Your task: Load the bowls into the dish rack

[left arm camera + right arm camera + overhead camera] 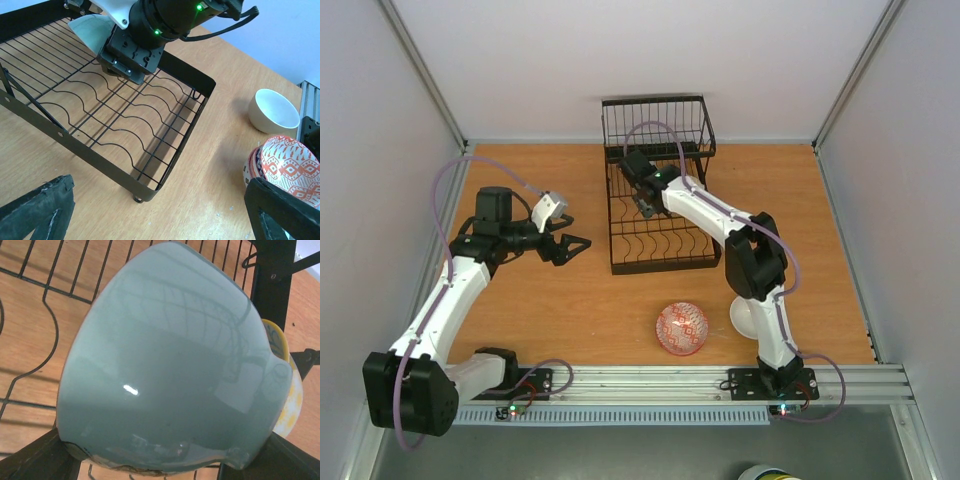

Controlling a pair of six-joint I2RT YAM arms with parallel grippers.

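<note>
Between fingers of right gripper (642, 200), pale green bowl (165, 365) sat clamped, tilted; dish rack (665, 250) tines lay directly beneath it; yellow-rimmed bowl (291, 405) just beside; left gripper (570, 245) hung spread, empty, rack just off its right.

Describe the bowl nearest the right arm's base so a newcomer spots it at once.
From the black dish rack, come to the near edge of the table, by the right arm's base. The plain white bowl stands upright there, right of the red-patterned bowl. Unlike that neighbour, it carries no pattern.
</note>
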